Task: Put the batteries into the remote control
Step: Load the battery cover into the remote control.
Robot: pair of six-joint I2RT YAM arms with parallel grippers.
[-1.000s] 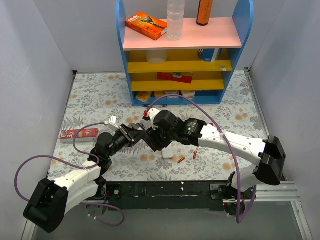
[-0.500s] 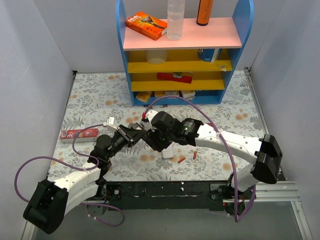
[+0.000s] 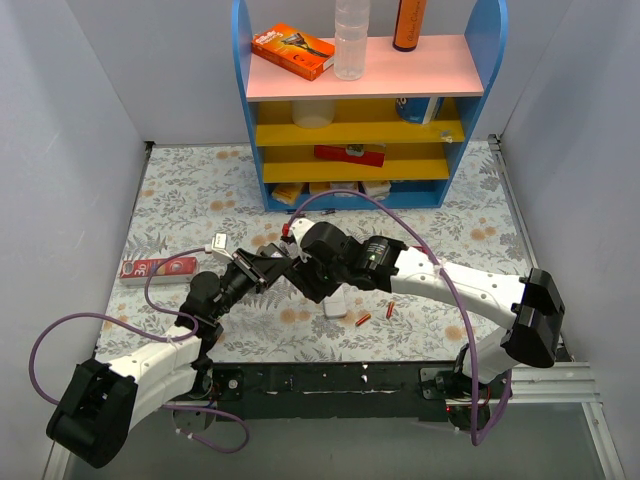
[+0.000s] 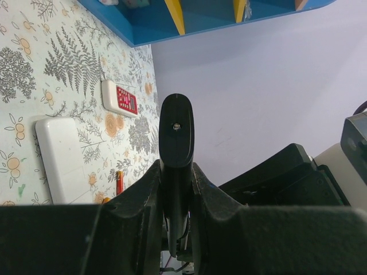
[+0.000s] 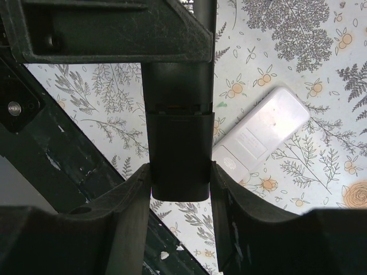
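Observation:
A dark slim remote (image 5: 179, 146) is held up over the mat between both grippers. My left gripper (image 4: 176, 172) is shut on its broad faces. My right gripper (image 5: 179, 177) is shut on its lower end, where a cover seam shows. In the top view the two grippers, left (image 3: 270, 268) and right (image 3: 300, 274), meet mid-table. The plain white remote control (image 5: 261, 137) lies flat on the mat, untouched. It also shows in the left wrist view (image 4: 60, 160) and, partly under my right arm, in the top view (image 3: 337, 303). Two red-orange batteries (image 3: 363, 319) lie beside it, and one shows in the left wrist view (image 4: 119, 182).
A white remote with red buttons (image 4: 119, 98) lies nearer the blue shelf unit (image 3: 360, 190). A red flat box (image 3: 158, 267) lies at the mat's left. Grey walls close both sides.
My right gripper has shifted slightly left and away with the dark remote. The left gripper followed a little. The white remote and batteries have not moved.

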